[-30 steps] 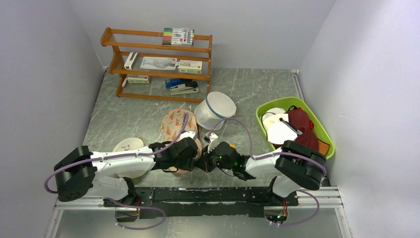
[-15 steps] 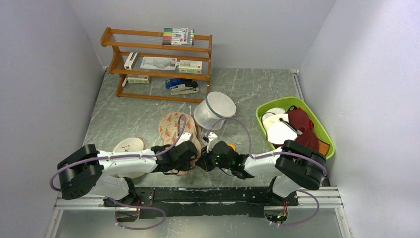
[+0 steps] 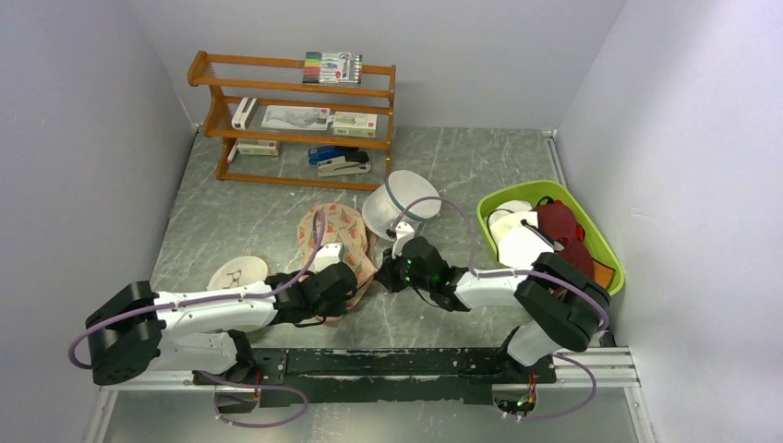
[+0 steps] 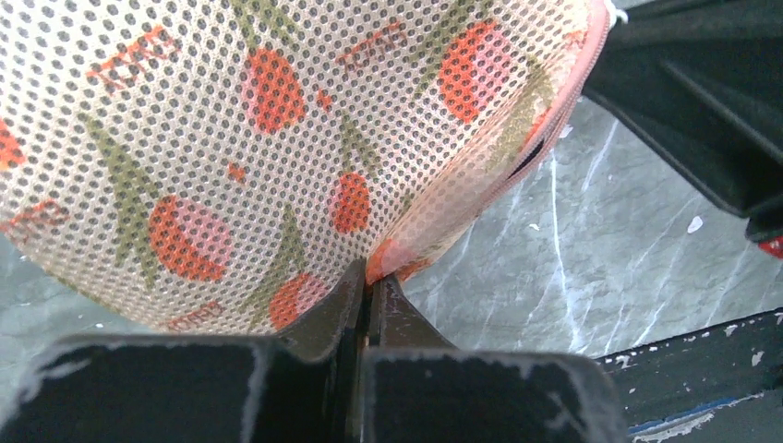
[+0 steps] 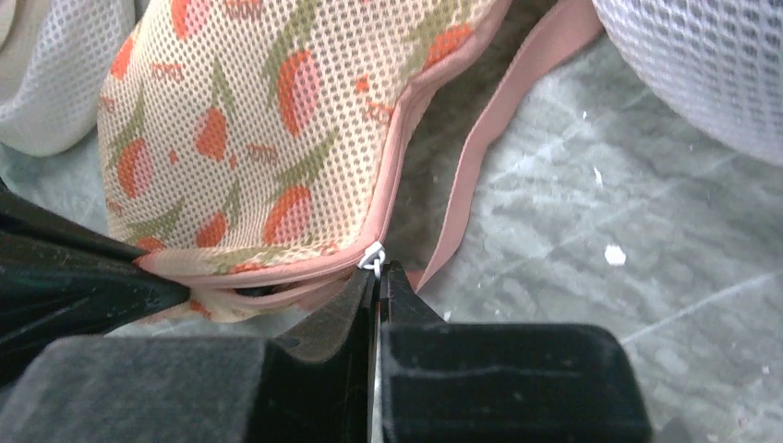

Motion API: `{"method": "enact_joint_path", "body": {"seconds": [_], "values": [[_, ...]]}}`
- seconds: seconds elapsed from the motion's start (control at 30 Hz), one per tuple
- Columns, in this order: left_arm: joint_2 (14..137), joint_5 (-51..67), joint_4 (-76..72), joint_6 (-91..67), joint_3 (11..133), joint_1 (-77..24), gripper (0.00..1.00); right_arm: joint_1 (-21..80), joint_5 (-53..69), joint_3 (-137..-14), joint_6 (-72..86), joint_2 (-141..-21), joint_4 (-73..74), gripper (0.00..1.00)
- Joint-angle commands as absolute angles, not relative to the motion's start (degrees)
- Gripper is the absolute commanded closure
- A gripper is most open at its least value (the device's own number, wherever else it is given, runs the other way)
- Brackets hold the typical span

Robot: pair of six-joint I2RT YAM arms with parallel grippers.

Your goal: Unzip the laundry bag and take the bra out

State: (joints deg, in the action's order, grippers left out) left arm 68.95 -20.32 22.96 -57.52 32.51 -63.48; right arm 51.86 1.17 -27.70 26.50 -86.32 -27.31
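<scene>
Laundry bag [image 4: 231,138], seemingly light and limp: left jaws clenched on its hem, right jaws pinching the zip pull [image 5: 371,259]

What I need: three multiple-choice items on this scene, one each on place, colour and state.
1. The green basket sits: A) under the table B) at the table's right side C) at its left side
2. The laundry bag's print: A) blue stripes B) plain black C) orange-red and green on beige
3. The right jaws are: A) shut on the zipper pull B) wide open C) holding a spoon
Answers: B, the top view shows it at the right edge; C, both wrist views show the print; A, the right wrist view shows them closed on the white pull.
</scene>
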Motion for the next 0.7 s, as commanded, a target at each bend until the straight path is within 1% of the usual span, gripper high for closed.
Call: {"method": "enact_joint_path", "body": {"seconds": [0.0,0.03,0.13,0.2,0.3,0.4,0.57,0.67], "values": [[67.79,-22.42,34.37,-58.18,31.16,-63.46,0.93,49.34,3.95,-30.67,24.34,-89.37,-31.2,1.0],[67.66,-22.42,35.28,-58.18,31.72,-63.46,0.87,50.01,5.58,-30.55,24.63,-89.61,-32.56,1.0],[65.52,-21.86,37.37,-57.36,33.74,-63.47,0.58,52.69,6.24,-29.61,25.9,-88.55,-33.73,1.0],[61.41,-20.54,37.14,-55.32,34.77,-63.46,0.45,54.07,6.56,-28.36,27.33,-87.24,-33.89,1.0],[55.34,-16.98,34.41,-51.16,35.85,-63.46,0.29,55.68,7.39,-25.65,30.43,-85.26,-35.86,1.0],[53.05,-13.56,31.2,-48.11,36.66,-63.47,0.21,57.01,8.03,-23.46,33.43,-84.39,-38.92,1.0],[58.42,-14.19,32.78,-46.9,41.3,-63.46,0.22,58.37,9.18,-23.5,36.07,-86.4,-42.19,1.0],[62.69,-15.83,32.92,-45.96,42.86,-63.46,0.27,58.67,10.0,-23.14,37.24,-86.93,-44.4,1.0]]}}
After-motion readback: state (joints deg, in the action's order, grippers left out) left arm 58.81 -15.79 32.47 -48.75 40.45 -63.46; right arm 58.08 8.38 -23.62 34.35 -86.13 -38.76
